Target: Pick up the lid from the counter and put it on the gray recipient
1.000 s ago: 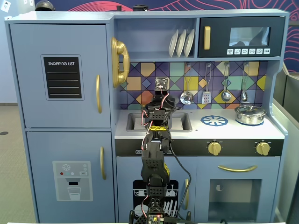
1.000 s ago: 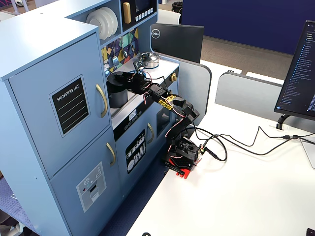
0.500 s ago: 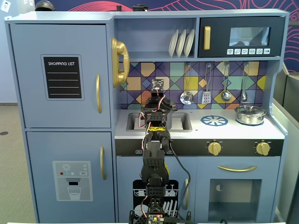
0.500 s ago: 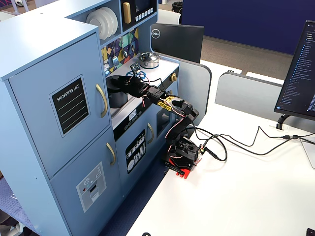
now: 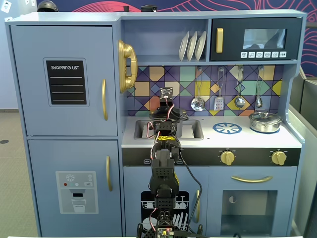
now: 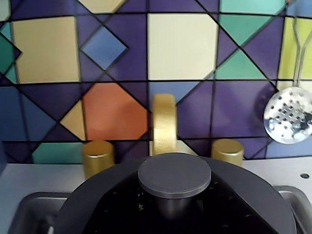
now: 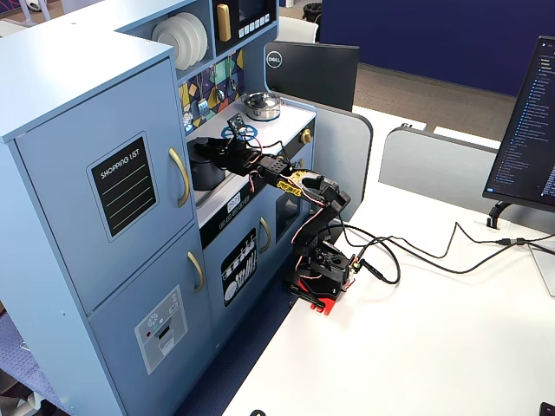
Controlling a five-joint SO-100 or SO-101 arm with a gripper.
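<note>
Reading "SHOPPING LIST": door chalkboard (image 5: pixel 66 82)

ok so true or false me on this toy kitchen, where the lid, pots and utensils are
1. The silver pot stands to the right of the blue-and-white burner pattern in a fixed view. True.
2. The dark-gray lid lies on the burner pattern. False: the pattern is bare; the wrist view shows the lid just in front of the gold faucet.
3. Three white plates stand on the shelf left of the microwave. True.
4. In the wrist view, the perforated skimmer hangs left of the faucet. False: it hangs to the right.
</note>
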